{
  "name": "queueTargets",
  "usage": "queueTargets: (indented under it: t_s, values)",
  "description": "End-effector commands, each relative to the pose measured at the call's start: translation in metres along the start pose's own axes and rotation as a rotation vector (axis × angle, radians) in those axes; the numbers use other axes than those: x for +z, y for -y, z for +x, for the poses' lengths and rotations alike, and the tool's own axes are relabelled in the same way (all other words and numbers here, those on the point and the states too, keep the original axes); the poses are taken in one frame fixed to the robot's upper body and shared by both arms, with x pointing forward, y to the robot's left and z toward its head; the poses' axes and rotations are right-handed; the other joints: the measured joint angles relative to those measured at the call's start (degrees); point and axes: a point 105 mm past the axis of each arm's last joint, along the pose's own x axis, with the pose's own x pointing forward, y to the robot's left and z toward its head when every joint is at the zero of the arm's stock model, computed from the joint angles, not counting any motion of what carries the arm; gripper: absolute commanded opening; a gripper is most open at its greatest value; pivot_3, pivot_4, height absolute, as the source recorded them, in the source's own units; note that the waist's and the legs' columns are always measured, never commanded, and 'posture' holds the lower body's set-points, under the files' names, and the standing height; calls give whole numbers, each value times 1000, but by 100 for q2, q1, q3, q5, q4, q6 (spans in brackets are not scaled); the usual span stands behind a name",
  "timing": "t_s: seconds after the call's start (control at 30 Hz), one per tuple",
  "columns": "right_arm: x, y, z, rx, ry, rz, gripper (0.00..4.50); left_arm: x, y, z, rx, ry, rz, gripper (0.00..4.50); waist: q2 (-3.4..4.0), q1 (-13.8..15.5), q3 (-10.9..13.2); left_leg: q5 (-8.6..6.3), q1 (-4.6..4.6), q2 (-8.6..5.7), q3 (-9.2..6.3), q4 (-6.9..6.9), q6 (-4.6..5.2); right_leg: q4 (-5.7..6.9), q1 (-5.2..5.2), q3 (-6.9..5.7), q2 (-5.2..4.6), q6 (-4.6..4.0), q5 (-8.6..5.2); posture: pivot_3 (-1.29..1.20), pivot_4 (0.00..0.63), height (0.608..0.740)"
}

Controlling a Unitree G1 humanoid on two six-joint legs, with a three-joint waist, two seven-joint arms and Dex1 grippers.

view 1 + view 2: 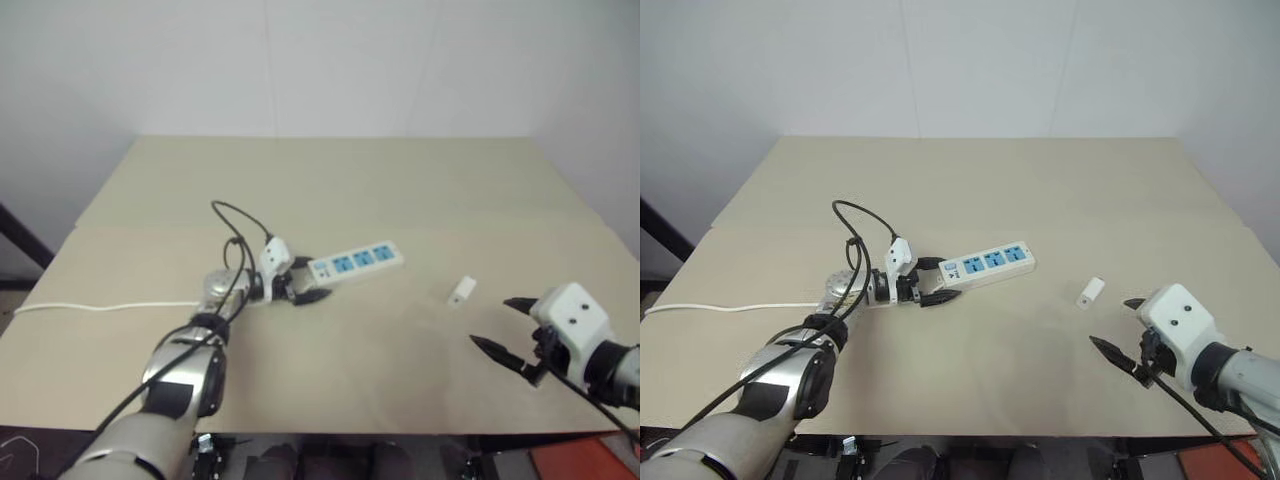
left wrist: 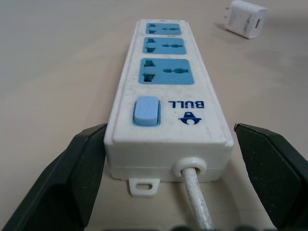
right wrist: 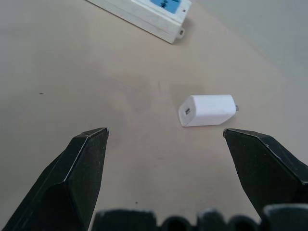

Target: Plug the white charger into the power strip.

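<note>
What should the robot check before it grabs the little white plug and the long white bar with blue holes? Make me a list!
1. Left gripper open around the switch end of the long white plastic power strip: ok.
2. Left fingers gripping the strip: not ok, a gap shows on one side.
3. Right gripper open: ok.
4. Small white rectangular charger lies on the tan table ahead of the right gripper, not yet between its fingers: not ok.
5. Three blue sockets free: ok.
6. Charger prongs undamaged: cannot tell.
</note>
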Motion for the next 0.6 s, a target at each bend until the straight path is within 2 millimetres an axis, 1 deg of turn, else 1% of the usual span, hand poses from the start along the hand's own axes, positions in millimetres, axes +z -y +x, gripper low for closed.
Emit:
queueTargets:
  t_s: [0.03,0.17,0.27,0.33,0.47,0.6]
  values:
    - [7,4,0,-24,20,-42,4500,-6,2,2,22,-10,4,4482,1,14,-1,0,-1,0,0,0,0,1,-1,-1,0,0,0,0,150,740]
    - [8,5,2,-29,23,-47,4500,-11,4,5,34,-32,9,4482,0,14,-3,0,1,-1,0,1,0,0,3,0,-1,0,0,0,150,740]
    - [6,6,2,-35,14,-53,4500,-12,6,6,32,-31,5,3906,1,14,-6,0,1,-1,0,1,0,0,2,0,0,0,0,0,150,740]
    - [5,5,3,-35,9,-56,4500,-12,8,7,12,-28,3,3296,0,16,-8,0,1,-1,0,1,0,0,3,0,0,0,0,0,150,740]
    - [3,4,4,-39,5,-58,4500,-9,13,8,-41,-20,7,3242,0,15,-9,0,0,-2,0,1,0,-1,2,0,-1,0,0,0,150,740]
    - [3,2,5,-40,6,-58,4500,-2,10,3,-58,8,17,3242,0,14,-9,0,-2,-3,0,1,0,-2,0,0,-1,1,0,0,150,740]
